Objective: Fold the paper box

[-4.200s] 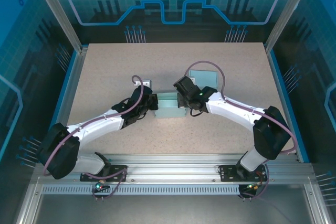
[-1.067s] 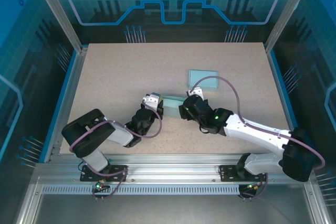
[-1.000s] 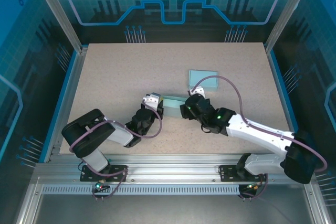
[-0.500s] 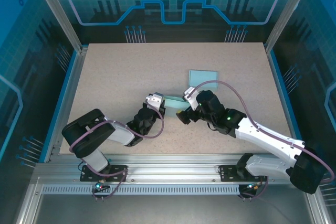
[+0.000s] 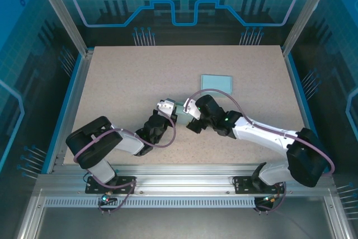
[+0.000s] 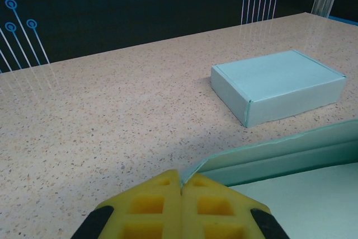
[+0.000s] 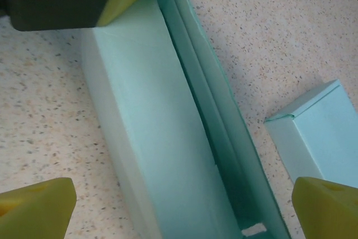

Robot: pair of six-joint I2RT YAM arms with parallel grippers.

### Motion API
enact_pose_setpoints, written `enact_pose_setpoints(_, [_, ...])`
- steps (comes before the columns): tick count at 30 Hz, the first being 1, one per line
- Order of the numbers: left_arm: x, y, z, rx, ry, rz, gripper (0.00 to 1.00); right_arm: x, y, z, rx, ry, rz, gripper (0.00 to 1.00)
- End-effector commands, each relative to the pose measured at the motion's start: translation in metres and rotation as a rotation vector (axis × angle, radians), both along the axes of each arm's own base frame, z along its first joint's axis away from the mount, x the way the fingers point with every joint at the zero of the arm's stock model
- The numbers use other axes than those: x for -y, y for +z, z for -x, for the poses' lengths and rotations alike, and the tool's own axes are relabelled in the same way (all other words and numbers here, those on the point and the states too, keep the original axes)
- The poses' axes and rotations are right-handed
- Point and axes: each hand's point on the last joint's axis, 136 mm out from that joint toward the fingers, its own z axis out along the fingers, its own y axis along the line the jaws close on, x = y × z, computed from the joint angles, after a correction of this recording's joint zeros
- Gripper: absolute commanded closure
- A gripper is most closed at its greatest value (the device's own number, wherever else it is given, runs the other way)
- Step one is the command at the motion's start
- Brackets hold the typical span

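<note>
The half-folded pale teal paper box [image 7: 162, 138] hangs above the table between my two grippers, its lid flap [image 6: 279, 148] still raised along the far side. In the top view only a sliver of the box [image 5: 181, 107] shows between the wrists. My left gripper [image 6: 182, 186] is shut, its yellow pads [image 6: 151, 205] pinching a corner of the box's thin wall; it sits at the box's left end [image 5: 171, 115]. My right gripper [image 7: 182, 208] hangs open over the box, one yellow fingertip [image 7: 36, 208] on each side of it and neither touching it. It stands at the box's right end [image 5: 192, 122].
A finished, closed teal box [image 5: 216, 83] lies on the table behind and to the right, also seen as the closed box [image 6: 277, 85] and as the box corner [image 7: 313, 132]. The speckled table [image 5: 123, 76] has free room to the left and back. The metal frame rail [image 5: 184, 174] runs along the near edge.
My right wrist has turned beside the box, covering most of it from above. The left gripper has kept its hold on the box's corner and barely moved.
</note>
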Motion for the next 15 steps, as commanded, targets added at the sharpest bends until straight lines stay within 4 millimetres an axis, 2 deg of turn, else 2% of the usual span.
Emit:
enact_pose_setpoints(1, [0.004, 0.006, -0.001, 0.01, 0.001, -0.011, 1.0, -0.004, 0.022, -0.022, 0.085, -0.015, 0.02, 0.0])
enact_pose_setpoints(6, [0.003, 0.006, -0.002, 0.01, 0.006, -0.014, 1.0, -0.008, 0.01, -0.024, 0.057, -0.004, 0.05, 0.0])
enact_pose_setpoints(11, [0.002, 0.005, -0.002, 0.008, 0.014, -0.018, 1.0, -0.011, -0.003, -0.018, 0.008, 0.011, 0.044, 0.05])
enact_pose_setpoints(13, [0.002, 0.004, -0.003, 0.006, 0.015, -0.017, 1.0, -0.011, -0.007, -0.016, -0.006, 0.009, 0.039, 0.11])
enact_pose_setpoints(15, [0.003, 0.004, -0.003, 0.004, 0.016, -0.014, 1.0, -0.01, -0.01, -0.017, -0.005, -0.002, 0.041, 0.24])
